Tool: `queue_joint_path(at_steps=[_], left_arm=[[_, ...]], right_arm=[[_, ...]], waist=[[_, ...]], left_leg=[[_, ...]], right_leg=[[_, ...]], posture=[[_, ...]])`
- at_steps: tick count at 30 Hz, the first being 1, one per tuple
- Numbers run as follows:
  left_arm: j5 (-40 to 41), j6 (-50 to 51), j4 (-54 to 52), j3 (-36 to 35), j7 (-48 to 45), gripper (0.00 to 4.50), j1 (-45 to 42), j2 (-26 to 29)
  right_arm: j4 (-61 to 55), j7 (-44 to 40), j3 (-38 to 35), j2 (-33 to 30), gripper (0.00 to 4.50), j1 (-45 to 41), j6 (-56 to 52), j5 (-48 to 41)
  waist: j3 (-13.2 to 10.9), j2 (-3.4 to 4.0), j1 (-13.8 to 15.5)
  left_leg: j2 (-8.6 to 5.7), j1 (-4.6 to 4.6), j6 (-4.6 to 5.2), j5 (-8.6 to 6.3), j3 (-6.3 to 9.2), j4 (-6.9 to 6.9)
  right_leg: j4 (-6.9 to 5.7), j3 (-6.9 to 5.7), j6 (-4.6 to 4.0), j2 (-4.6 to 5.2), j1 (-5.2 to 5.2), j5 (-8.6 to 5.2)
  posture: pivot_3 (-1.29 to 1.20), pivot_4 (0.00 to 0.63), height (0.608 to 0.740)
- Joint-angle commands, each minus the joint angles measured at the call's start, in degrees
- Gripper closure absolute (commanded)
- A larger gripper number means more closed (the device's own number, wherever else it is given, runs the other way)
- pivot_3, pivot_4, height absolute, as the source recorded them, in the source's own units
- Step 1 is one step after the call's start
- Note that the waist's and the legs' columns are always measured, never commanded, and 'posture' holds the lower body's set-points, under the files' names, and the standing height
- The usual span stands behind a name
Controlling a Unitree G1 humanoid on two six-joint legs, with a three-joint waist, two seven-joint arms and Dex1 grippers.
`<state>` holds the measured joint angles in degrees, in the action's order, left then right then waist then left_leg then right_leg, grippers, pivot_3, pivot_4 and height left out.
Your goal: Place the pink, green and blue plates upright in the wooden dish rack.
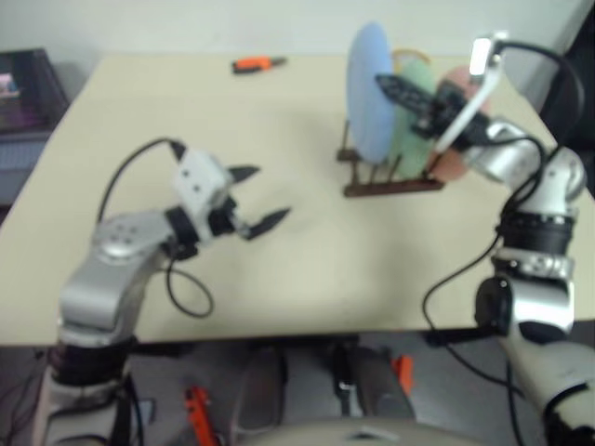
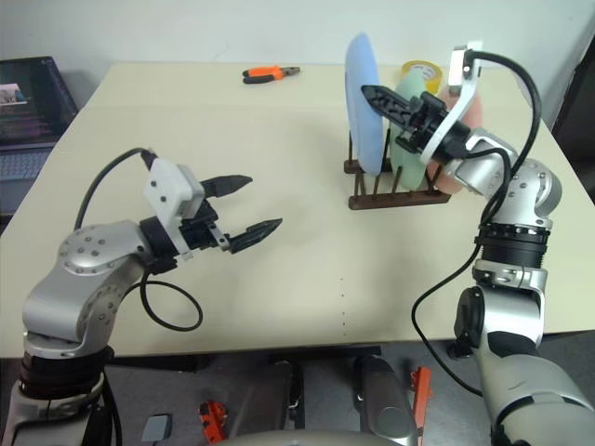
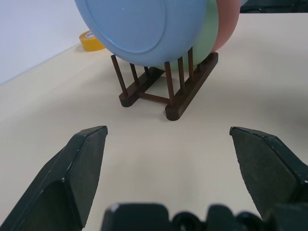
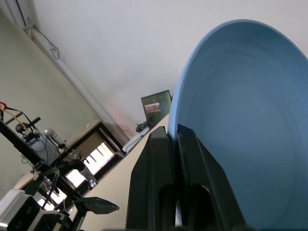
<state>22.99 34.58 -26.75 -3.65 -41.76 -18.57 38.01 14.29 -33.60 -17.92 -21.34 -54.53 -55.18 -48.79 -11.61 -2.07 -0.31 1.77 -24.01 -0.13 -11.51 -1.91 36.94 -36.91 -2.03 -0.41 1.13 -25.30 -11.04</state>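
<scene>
In the head views, upper right of the frame, the right end effector (image 2: 379,98) is pinched on the blue plate (image 2: 364,98), upright just above the wooden dish rack (image 2: 395,195) beside the green plate (image 2: 410,139) and pink plate (image 2: 469,116). The left wrist view shows the left end effector (image 3: 168,159) gaping wide, empty, the rack ahead. The right wrist view shows closed fingers (image 4: 161,187) clamping the blue rim edge-on.
</scene>
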Motion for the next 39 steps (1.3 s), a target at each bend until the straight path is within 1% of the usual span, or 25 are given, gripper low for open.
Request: queue_joint_path(at_steps=[1,4,7,10,14,23,27,29,31,32,34,36,38,39], left_arm=[[0.9,-0.2,-2.6,-1.1,0.2,0.0,-0.6,0.8],[1.0,-0.2,-2.5,-0.8,0.0,0.0,-0.9,1.0],[1.1,-0.3,-2.4,-0.7,0.1,0.0,-1.0,1.1],[1.1,-0.4,-2.1,-0.5,-0.1,0.0,-1.3,1.4],[1.1,-0.4,-1.9,-0.4,-0.4,0.0,-1.3,1.7],[1.2,-0.9,-1.3,-0.4,-1.6,0.0,-1.0,2.6],[1.1,-1.2,-0.9,-1.2,-2.7,0.0,-0.9,3.8],[1.6,-1.4,-0.6,-2.3,-3.5,0.0,-1.0,4.9],[4.2,-0.6,0.7,-6.5,-5.6,0.0,-1.9,7.3],[5.0,-0.4,1.2,-7.9,-6.3,0.0,-2.2,8.1],[7.4,-0.2,4.0,-12.4,-9.3,0.0,-2.8,11.5],[11.0,1.4,9.0,-18.4,-13.3,0.0,-5.0,16.3],[13.2,2.0,12.9,-21.9,-17.0,0.0,-6.0,20.3],[13.8,2.0,14.6,-23.1,-18.7,0.0,-6.1,21.9]], right_arm=[[0.1,0.8,-1.3,0.1,4.45,-1.1,1.6,-0.1],[1.1,1.2,-0.1,-0.2,4.45,-1.2,4.1,2.6],[2.5,1.9,-0.3,0.1,4.45,-1.6,4.8,3.3],[2.9,1.5,0.3,-0.2,3.81,-1.6,6.5,4.7],[2.0,1.3,0.8,-0.7,2.46,-1.7,8.5,6.5],[-5.2,-1.3,3.8,-4.6,2.46,-2.0,9.5,9.1],[-9.0,-3.2,5.5,-10.9,2.46,-2.7,9.3,11.6],[-10.5,-5.4,6.9,-15.4,2.46,-1.4,9.9,13.8],[-11.1,-11.5,6.8,-24.4,2.46,3.3,11.6,16.3],[-11.0,-13.5,6.7,-27.1,2.46,4.9,12.2,16.9],[-8.9,-18.0,5.9,-33.5,2.46,9.6,13.3,18.3],[-4.4,-26.2,3.7,-40.6,2.46,15.7,16.2,18.9],[-1.2,-31.5,1.9,-44.2,2.46,19.2,18.6,18.5],[0.2,-33.0,1.0,-44.9,2.46,20.2,19.9,18.3]], waist=[[0.0,0.0,0.0],[0.0,0.0,0.0],[0.0,0.0,0.0],[0.0,0.0,0.0],[0.0,0.0,0.0],[0.0,0.01,0.0],[0.0,0.02,0.1],[0.0,0.02,0.2],[0.0,0.0,0.4],[0.0,-0.02,0.7],[0.0,-0.02,0.8],[-0.1,-0.05,0.8],[-0.1,-0.01,0.6],[-0.1,0.01,0.4]], left_leg=[[0.0,0.0,0.0,0.0,0.0,0.0],[-0.01,-0.01,0.0,0.0,-0.01,-0.01],[-0.01,-0.01,0.0,0.0,-0.01,-0.01],[-0.01,-0.01,0.0,0.0,-0.01,0.0],[-0.01,-0.01,0.0,0.0,-0.01,-0.02],[0.0,-0.01,0.0,0.0,0.01,-0.04],[-0.01,-0.04,-0.01,0.0,0.02,-0.03],[-0.03,-0.06,-0.01,-0.01,0.01,-0.04],[-0.03,-0.09,-0.01,-0.01,0.02,-0.05],[-0.04,-0.16,-0.02,-0.01,0.01,-0.04],[-0.07,-0.23,-0.03,-0.02,0.0,-0.04],[-0.08,-0.24,-0.04,-0.02,-0.03,-0.05],[-0.09,-0.26,-0.04,-0.03,-0.04,-0.03],[-0.1,-0.25,-0.04,-0.03,-0.05,-0.04]], right_leg=[[0.01,0.0,0.0,0.0,0.0,0.0],[0.03,0.02,0.0,0.01,0.0,0.0],[0.02,0.0,0.0,0.01,0.0,0.0],[0.02,0.0,0.0,0.01,0.0,0.0],[0.03,0.01,0.0,0.01,-0.01,-0.01],[0.03,-0.02,-0.04,0.01,-0.02,-0.03],[0.05,-0.05,-0.08,0.03,-0.04,-0.06],[0.1,-0.05,-0.19,0.04,-0.03,-0.13],[0.14,-0.06,-0.25,0.05,-0.05,-0.17],[0.19,-0.16,-0.33,0.06,-0.05,-0.22],[0.25,-0.24,-0.42,0.08,-0.07,-0.29],[0.26,-0.22,-0.43,0.09,-0.1,-0.3],[0.27,-0.28,-0.46,0.08,-0.11,-0.32],[0.25,-0.28,-0.47,0.09,-0.13,-0.32]], posture=[[0.0,0.15,0.74],[0.0,0.15,0.74],[0.0,0.15,0.74],[0.0,0.15,0.74],[0.0,0.15,0.74],[0.0,0.15,0.74],[0.0,0.15,0.74],[0.0,0.15,0.74],[0.0,0.15,0.74],[0.0,0.15,0.74],[0.0,0.15,0.74],[0.0,0.15,0.74],[0.0,0.15,0.74],[0.0,0.15,0.74]])
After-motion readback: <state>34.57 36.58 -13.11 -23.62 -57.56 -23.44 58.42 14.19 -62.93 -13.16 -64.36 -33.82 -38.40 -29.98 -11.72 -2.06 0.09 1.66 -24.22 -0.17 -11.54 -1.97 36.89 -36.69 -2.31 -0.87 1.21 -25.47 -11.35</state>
